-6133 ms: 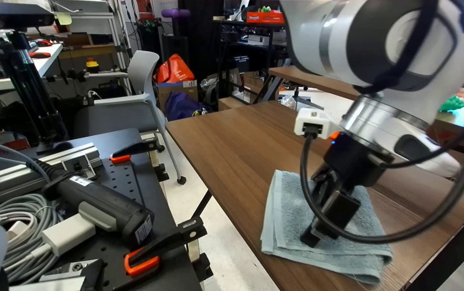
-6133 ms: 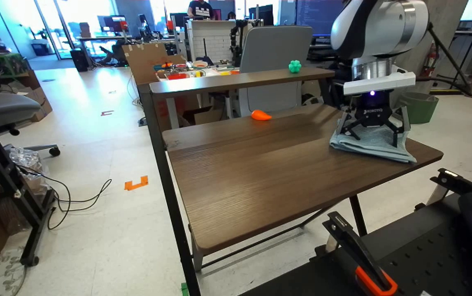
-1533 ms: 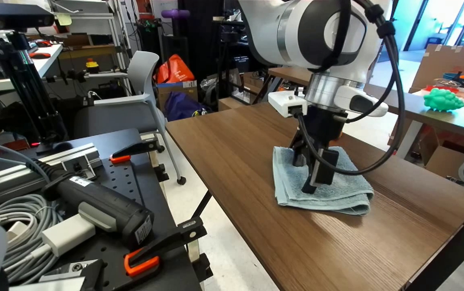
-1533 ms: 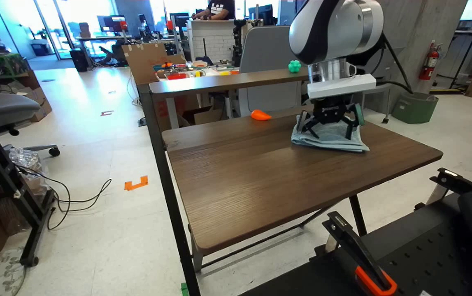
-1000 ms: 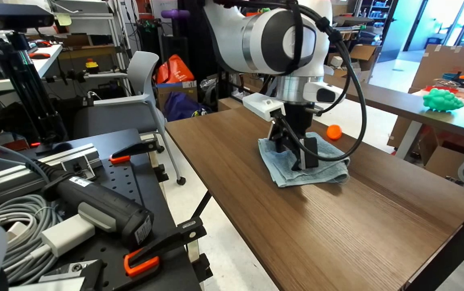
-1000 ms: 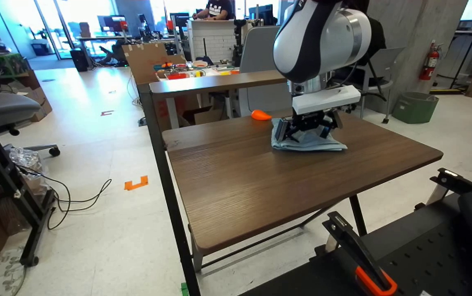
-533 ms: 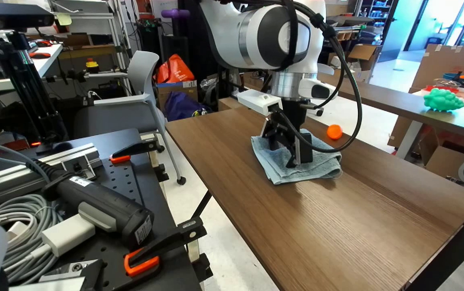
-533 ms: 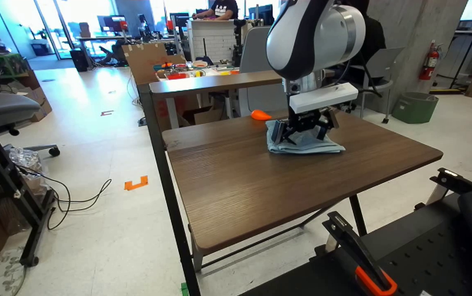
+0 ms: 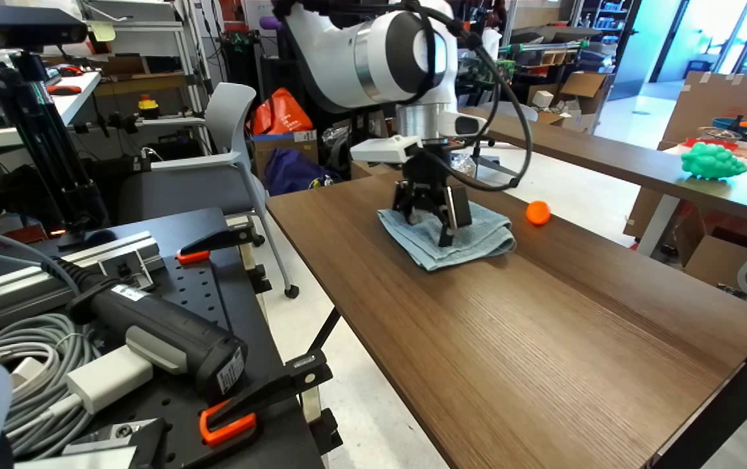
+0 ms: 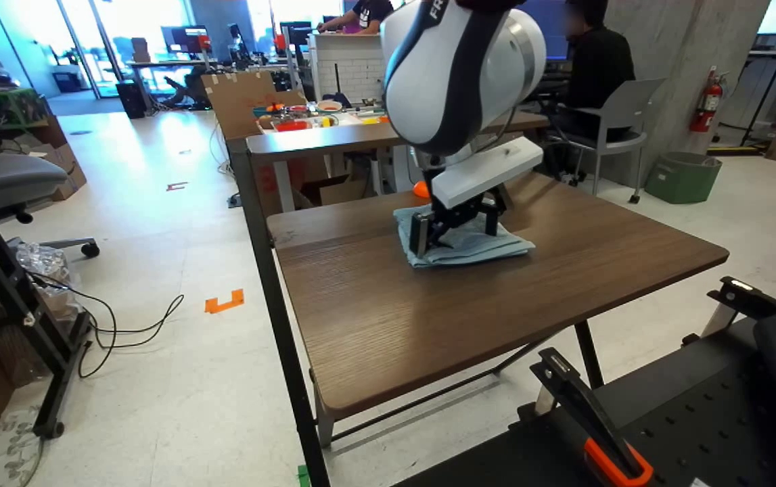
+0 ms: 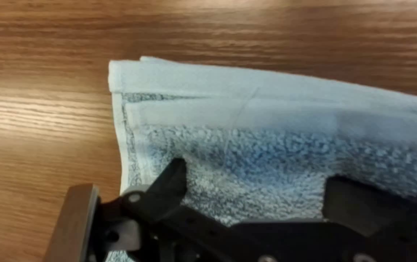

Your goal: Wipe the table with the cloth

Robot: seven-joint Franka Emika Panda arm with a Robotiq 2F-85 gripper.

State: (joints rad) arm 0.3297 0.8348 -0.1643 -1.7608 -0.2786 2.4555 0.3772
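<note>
A folded light blue-grey cloth [image 9: 487,238] lies flat on the brown wooden table [image 9: 575,352]. The cloth [image 10: 496,250] and table [image 10: 388,311] also show in an exterior view. My gripper [image 9: 428,228] points down onto the cloth with its fingers spread apart; it also shows in an exterior view [image 10: 457,240]. In the wrist view the open fingertips [image 11: 255,182] rest against the cloth [image 11: 230,112], with flat, slightly rumpled fabric between them and no fold pinched. Table wood [image 11: 41,91] shows beyond the cloth's hemmed edges. The fabric under the palm is hidden.
An orange object [image 9: 538,213] sits near the table's shelf-side edge, close to the cloth, partly hidden behind the gripper in an exterior view [image 10: 421,189]. A raised shelf [image 9: 607,159] carries a green bumpy object [image 9: 714,161]. A black cart with clamps [image 10: 590,412] stands alongside.
The gripper, staying open, has slid the cloth across the table, leftward in an exterior view, from one end toward the middle. The gripper and cloth have turned somewhat. The orange object stays put.
</note>
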